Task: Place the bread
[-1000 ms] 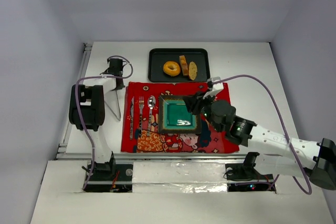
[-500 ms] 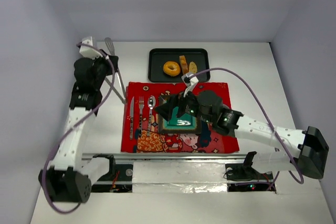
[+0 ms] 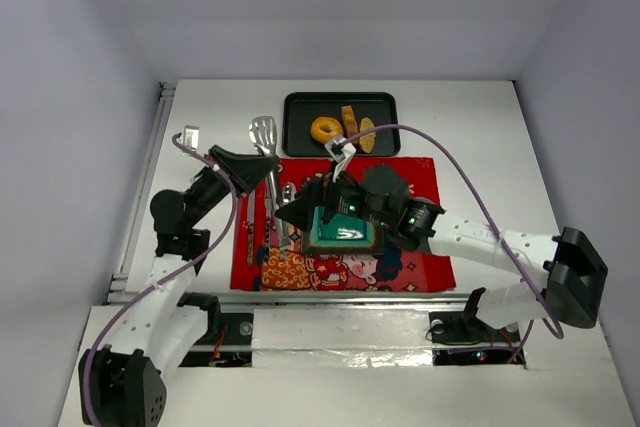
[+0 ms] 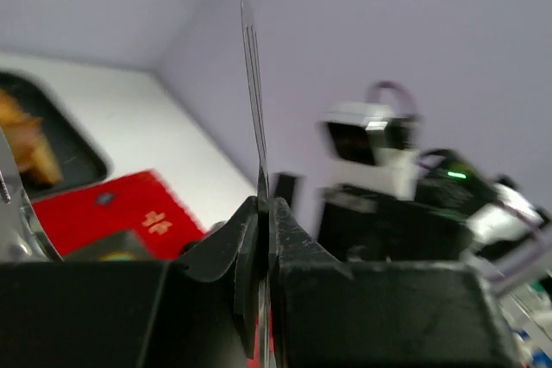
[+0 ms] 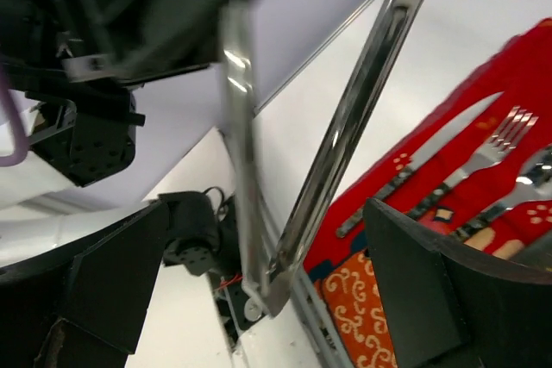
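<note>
— What do we see from above?
— Our left gripper [image 3: 266, 163] is clamped on metal tongs [image 3: 263, 132] over the red placemat [image 3: 400, 267]. Our right gripper [image 3: 300, 205] gapes wide above the green plate [image 3: 340, 245]. The bread [image 3: 326, 129] lies on the black tray [image 3: 300, 105] behind.
— Left wrist?
— We see jaws pinched on the tongs' thin edge, with the bread far left.
— Right wrist?
— Fingers [image 5: 103, 282] spread, tongs between them.

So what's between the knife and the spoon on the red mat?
The fork lies between the knife and the spoon, clearest in the right wrist view.
</note>
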`<state>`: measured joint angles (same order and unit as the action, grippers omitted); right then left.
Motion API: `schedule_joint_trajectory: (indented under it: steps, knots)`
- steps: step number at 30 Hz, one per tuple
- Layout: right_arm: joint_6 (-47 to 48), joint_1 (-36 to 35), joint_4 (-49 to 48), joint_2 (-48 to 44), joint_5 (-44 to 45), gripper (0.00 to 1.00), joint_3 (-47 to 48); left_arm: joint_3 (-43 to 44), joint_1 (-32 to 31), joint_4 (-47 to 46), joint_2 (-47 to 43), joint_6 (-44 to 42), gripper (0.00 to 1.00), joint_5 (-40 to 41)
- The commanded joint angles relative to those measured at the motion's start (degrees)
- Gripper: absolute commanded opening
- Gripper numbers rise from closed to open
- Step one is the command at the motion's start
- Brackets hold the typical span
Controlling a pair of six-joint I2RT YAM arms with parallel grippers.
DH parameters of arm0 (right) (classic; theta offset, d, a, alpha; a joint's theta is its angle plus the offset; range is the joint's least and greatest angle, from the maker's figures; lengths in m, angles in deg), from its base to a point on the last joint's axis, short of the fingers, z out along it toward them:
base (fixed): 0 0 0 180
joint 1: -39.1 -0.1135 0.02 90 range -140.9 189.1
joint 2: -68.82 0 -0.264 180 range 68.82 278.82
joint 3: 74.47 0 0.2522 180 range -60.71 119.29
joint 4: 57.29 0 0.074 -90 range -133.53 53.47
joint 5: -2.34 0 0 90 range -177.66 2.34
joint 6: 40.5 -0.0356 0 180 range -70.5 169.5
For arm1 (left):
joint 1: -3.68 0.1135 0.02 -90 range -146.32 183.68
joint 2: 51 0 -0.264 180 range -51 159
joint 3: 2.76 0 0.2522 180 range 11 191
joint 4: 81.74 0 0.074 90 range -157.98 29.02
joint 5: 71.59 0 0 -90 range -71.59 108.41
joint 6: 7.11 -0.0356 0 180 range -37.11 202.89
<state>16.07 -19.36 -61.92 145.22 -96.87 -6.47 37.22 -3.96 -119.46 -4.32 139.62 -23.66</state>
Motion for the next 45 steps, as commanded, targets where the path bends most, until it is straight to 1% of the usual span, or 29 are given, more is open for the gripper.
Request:
schedule_joint_trajectory:
  steps: [1,3,4,7,10,13,16,17,19,20,21,23,24,26,27,28,29,30,31,32,33,34,35,36,37,39,40,43,45]
  knots:
    - [-1.9,-0.1,-4.8,1.9,-6.8,1.0,2.3,0.2,-2.0,-17.6,-3.3,5.9,0.0,-2.9]
    - [-2.6,-0.1,-6.1,2.8,-8.7,1.0,2.3,-0.5,-3.7,-20.4,-2.6,7.7,0.0,-2.8]
    - [-3.6,-0.1,-6.8,3.5,-10.9,1.0,2.1,-1.2,-4.2,-23.4,-2.4,8.5,0.0,-2.7]
    - [-5.6,-0.1,-11.0,4.5,-13.6,1.0,1.3,-2.5,-6.7,-29.8,-0.9,11.1,0.0,-2.1]
    - [-8.9,-0.1,-18.1,5.0,-14.6,0.99,-1.4,-2.6,-8.5,-32.4,0.0,12.1,0.0,-1.5]
    - [-10.9,-0.1,-22.1,5.4,-16.4,0.96,-2.8,-2.5,-9.1,-34.1,0.3,12.7,0.0,-1.4]
    - [-13.3,-0.1,-27.2,6.4,-19.2,0.88,-4.3,-2.4,-9.7,-36.3,0.9,14.1,0.0,-1.4]
    - [-14.5,-0.1,-29.7,6.7,-19.6,0.83,-4.8,-2.2,-9.7,-36.7,0.9,14.5,0.0,-1.4]
    - [-15.5,-0.1,-31.6,6.8,-20.0,0.79,-6.4,-2.1,-9.7,-36.9,0.6,14.7,0.0,-1.4]
    - [-16.4,-0.1,-33.2,6.7,-20.1,0.71,-6.9,-2.0,-9.7,-36.8,0.4,14.6,0.0,-1.4]
    - [-16.6,-0.1,-33.5,6.6,-20.1,0.68,-7.2,-1.9,-9.7,-36.2,0.1,14.0,0.0,-1.4]
    - [-16.7,-0.1,-33.4,6.0,-19.2,0.65,-8.3,-1.7,-9.7,-34.0,-0.4,13.1,0.01,-1.4]
    - [-16.7,-0.1,-33.2,5.6,-18.7,0.62,-8.5,-1.7,-9.7,-33.3,-0.6,12.6,0.16,-1.4]
    - [-15.9,-0.1,-30.7,4.0,-16.3,0.58,-9.1,-1.7,-9.7,-30.4,-1.1,11.1,0.36,-1.5]
    - [-15.4,-0.1,-29.4,3.4,-15.3,0.57,-9.2,-1.7,-9.7,-29.4,-1.7,10.4,0.5,-1.8]
    - [-14.8,-0.1,-28.2,1.9,-13.4,0.57,-9.2,-1.5,-9.7,-26.4,-2.0,8.9,0.56,-1.9]
    - [-13.7,-0.1,-24.6,1.2,-12.2,0.55,-9.0,-1.1,-9.7,-24.6,-2.5,7.9,0.61,-2.0]
    - [-13.0,-0.1,-22.3,0.5,-11.2,0.54,-8.5,-0.7,-9.7,-22.7,-3.5,6.7,0.69,-2.0]
    - [-12.4,-0.1,-20.3,0.0,-9.0,0.53,-8.2,-0.2,-9.7,-20.4,-4.0,5.4,0.72,-1.9]
    - [-11.5,0.4,-17.3,-1.1,-8.4,0.52,-7.9,0.8,-9.7,-15.5,-4.5,2.7,0.76,-1.9]
    - [-11.0,0.4,-16.1,-1.5,-8.0,0.51,-7.3,1.5,-9.7,-13.1,-5.7,1.2,0.82,-1.8]
    - [-10.7,1.1,-14.8,-1.8,-6.8,0.5,-7.0,2.1,-9.7,-10.2,-6.4,-0.5,0.85,-1.5]
    - [-10.2,1.2,-11.5,-2.6,-5.9,0.49,-6.4,3.6,-9.7,-3.3,-7.0,-4.3,0.89,-0.7]
    - [-9.8,1.9,-9.8,-2.9,-5.2,0.49,-5.4,4.6,-9.7,1.0,-8.2,-6.7,0.92,-0.1]
    - [-9.6,3.1,-8.5,-3.2,-4.6,0.48,-4.8,5.7,-9.7,9.5,-8.7,-9.3,0.94,0.6]
    - [-8.8,4.2,-5.3,-4.1,-4.6,0.48,-3.7,7.9,-9.7,16.1,-9.6,-15.1,0.97,2.2]
    - [-8.6,5.4,-4.6,-4.3,-4.9,0.48,-2.7,8.6,-9.7,22.2,-9.8,-17.0,0.97,2.7]
    - [-7.8,7.3,-1.5,-4.5,-5.6,0.48,-0.1,9.8,-9.7,28.2,-9.8,-21.7,0.99,4.4]
    - [-6.3,9.6,3.2,-4.1,-5.6,0.48,1.8,10.3,-9.7,33.4,-9.9,-24.0,0.99,6.1]
